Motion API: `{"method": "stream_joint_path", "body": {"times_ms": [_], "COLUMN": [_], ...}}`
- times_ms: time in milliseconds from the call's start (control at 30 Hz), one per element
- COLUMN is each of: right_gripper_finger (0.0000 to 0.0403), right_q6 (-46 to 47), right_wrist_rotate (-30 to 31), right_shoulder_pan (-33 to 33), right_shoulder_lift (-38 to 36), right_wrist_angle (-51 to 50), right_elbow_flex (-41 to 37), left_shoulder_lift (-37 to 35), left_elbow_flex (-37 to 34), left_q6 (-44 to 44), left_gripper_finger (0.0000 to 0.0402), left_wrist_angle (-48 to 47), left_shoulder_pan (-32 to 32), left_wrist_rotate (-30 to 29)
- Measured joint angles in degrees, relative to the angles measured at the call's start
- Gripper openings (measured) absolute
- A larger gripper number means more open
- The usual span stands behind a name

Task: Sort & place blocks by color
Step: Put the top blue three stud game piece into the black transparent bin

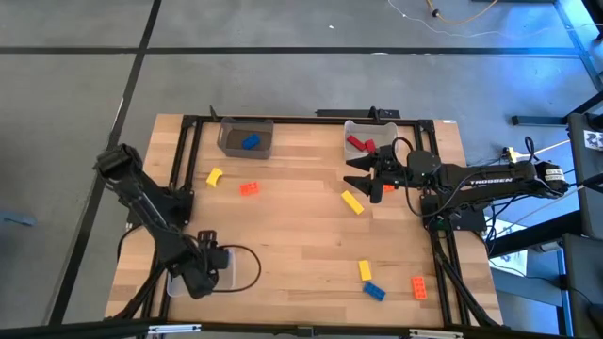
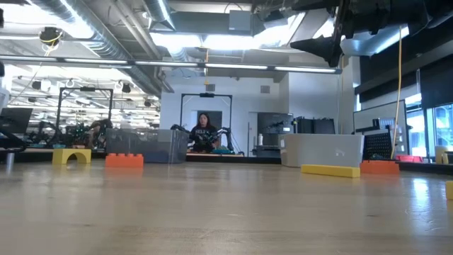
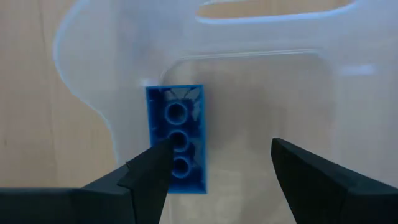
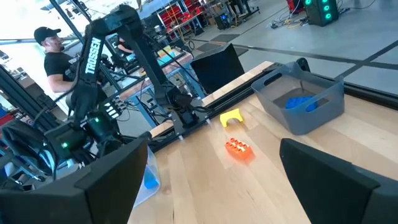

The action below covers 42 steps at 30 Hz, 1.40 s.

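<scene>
My left gripper (image 1: pixel 203 273) (image 3: pixel 221 146) hangs open over a clear bin (image 1: pixel 177 282) at the table's near left corner. A blue block (image 3: pixel 176 134) lies hollow side up on the bin's floor, just beyond one fingertip. My right gripper (image 1: pixel 356 174) (image 4: pixel 211 180) is open above the table beside the far right bin (image 1: pixel 350 128), which holds red blocks (image 1: pixel 356 143). An orange block (image 1: pixel 375 194) lies partly hidden under it. The far left bin (image 1: pixel 229 141) holds a blue block (image 1: pixel 250 142). Yellow (image 1: pixel 351 201), orange (image 1: pixel 249 188) and blue (image 1: pixel 374 291) blocks lie loose.
More loose blocks: a yellow one (image 1: pixel 214 176) at the left, yellow (image 1: pixel 364 270) and orange (image 1: pixel 418 287) near the right near corner. A black frame (image 1: pixel 283 119) borders the table. People show in the room beyond (image 4: pixel 59 53) (image 2: pixel 204 131).
</scene>
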Motion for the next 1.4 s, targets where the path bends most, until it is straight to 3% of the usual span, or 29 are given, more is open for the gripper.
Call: {"method": "stream_joint_path", "body": {"times_ms": [267,633,1033,1267,1400], "right_gripper_finger": [0.0367,0.0367,0.0367,0.0367,0.0367], "right_q6": [0.09,0.13,0.03,-0.02,-0.05], "right_wrist_rotate": [-0.02,-0.02,-0.04,-0.04,-0.07], "right_shoulder_pan": [0.02,0.02,0.0,0.0,0.0], "right_shoulder_lift": [0.02,0.04,0.04,0.04,0.04], "right_wrist_angle": [0.0,0.0,-0.02,-0.14,-0.15], "right_elbow_flex": [0.0,0.0,0.0,0.0,0.0], "left_shoulder_lift": [2.32,2.35,-0.87,-11.61,-20.56], "left_elbow_flex": [0.17,0.11,-0.07,-0.07,-0.07], "left_q6": [-1.86,-1.88,-4.79,-5.83,-4.16], "left_gripper_finger": [0.0201,0.0012,0.0001,0.0,0.0], "left_wrist_angle": [-0.59,-2.88,-3.01,-3.82,-2.31], "left_shoulder_pan": [0.21,0.52,1.38,1.35,2.12], "left_wrist_rotate": [-1.13,-3.26,-1.13,-0.08,7.66]}}
